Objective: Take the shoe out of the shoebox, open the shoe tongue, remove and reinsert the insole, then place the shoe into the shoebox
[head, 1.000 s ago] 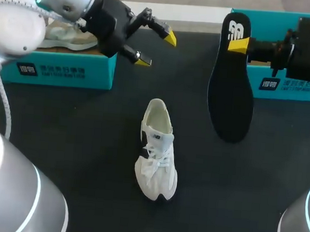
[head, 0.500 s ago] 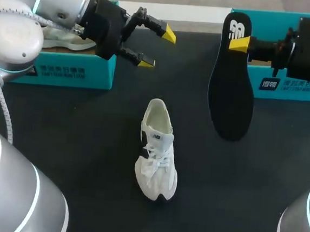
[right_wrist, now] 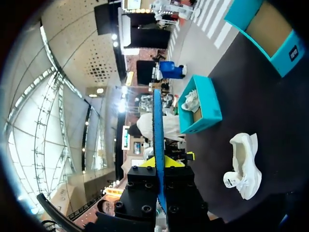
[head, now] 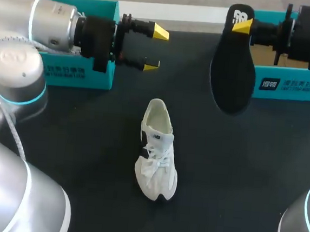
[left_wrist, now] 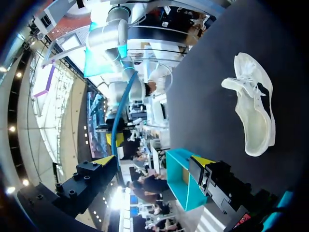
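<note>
A white shoe [head: 157,151] stands upright on the black table [head: 87,142], toe toward the front edge. It also shows in the left wrist view as the shoe [left_wrist: 253,116] and in the right wrist view as the shoe [right_wrist: 244,166]. My right gripper [head: 244,27] is at the back right, shut on the top end of a black insole [head: 232,74] that hangs tilted above the table. The right wrist view shows that insole [right_wrist: 158,121] edge-on between the fingers of the right gripper [right_wrist: 166,162]. My left gripper [head: 155,50] is open and empty, level, behind and left of the shoe.
A teal shoebox [head: 66,71] stands at the back left, partly hidden by my left arm. In the right wrist view that box [right_wrist: 205,104] holds another white shoe [right_wrist: 191,101]. A second teal shoebox [head: 288,84] stands at the back right under my right arm.
My left gripper has turned so that its fingers point level toward the right, staying open. My right gripper has moved the insole a little toward the back.
</note>
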Robot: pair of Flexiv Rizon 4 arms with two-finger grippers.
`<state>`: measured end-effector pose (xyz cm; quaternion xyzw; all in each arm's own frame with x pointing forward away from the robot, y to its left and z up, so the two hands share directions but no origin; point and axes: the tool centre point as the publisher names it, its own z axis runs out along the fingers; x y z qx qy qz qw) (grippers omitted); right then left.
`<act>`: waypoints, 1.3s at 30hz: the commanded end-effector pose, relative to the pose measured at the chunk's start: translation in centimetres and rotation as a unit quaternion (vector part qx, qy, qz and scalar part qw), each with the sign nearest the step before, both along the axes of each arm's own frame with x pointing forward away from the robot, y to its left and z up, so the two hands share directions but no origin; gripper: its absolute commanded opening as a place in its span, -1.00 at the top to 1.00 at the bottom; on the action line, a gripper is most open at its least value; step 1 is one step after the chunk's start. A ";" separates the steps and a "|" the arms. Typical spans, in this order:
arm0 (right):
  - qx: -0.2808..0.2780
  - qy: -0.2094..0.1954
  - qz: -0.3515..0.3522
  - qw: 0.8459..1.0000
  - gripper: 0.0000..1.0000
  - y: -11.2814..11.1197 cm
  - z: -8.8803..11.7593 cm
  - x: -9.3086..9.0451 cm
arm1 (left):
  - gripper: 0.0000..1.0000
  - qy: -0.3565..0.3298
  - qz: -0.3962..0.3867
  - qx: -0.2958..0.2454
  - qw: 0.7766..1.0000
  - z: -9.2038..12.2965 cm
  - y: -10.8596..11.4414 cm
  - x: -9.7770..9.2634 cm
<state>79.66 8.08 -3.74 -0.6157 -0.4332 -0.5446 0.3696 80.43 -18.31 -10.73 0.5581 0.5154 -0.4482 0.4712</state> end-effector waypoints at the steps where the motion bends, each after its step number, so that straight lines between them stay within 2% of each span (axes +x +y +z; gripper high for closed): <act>1: 0.015 0.026 -0.052 0.998 1.00 2.8 -1.2 1.3 | -1.00 -0.005 0.018 -0.053 0.998 -0.4 -1.0 -0.8; 3: 0.019 0.039 -0.081 0.996 1.00 3.3 -1.5 1.5 | -1.00 -0.001 0.017 -0.061 0.998 -0.2 -1.4 -0.9; 17: 0.019 0.039 -0.081 0.996 1.00 3.3 -1.5 1.5 | -1.00 0.002 -0.011 -0.098 0.995 1.0 -3.2 -1.3; 19: 0.047 0.056 -0.076 0.994 1.00 3.8 -2.6 1.7 | -1.00 0.004 -0.016 -0.102 0.995 1.1 -3.2 -1.3; 22: 0.064 0.092 -0.072 0.991 1.00 4.6 -4.2 2.2 | -1.00 0.004 -0.022 -0.104 0.994 1.3 -3.1 -1.5; 24: 0.067 0.100 -0.065 0.991 1.00 5.0 -5.2 2.7 | -1.00 0.003 -0.026 -0.105 0.994 1.4 -3.1 -1.7; 30: 0.058 0.089 -0.056 0.993 1.00 6.0 -6.2 4.5 | -1.00 0.011 -0.036 -0.110 0.993 1.3 -3.6 -2.1; 36: 0.055 0.095 -0.025 0.994 1.00 6.8 -6.6 5.4 | -1.00 0.012 -0.042 -0.118 0.992 1.3 -4.3 -2.5; 38: 0.058 0.099 -0.018 0.993 1.00 7.0 -6.6 5.6 | -0.90 0.014 -0.044 -0.120 0.992 1.2 -4.5 -2.6; 39: 0.056 0.100 -0.014 0.993 1.00 7.0 -6.6 5.7 | -0.76 0.014 -0.045 -0.120 0.992 1.2 -4.5 -2.7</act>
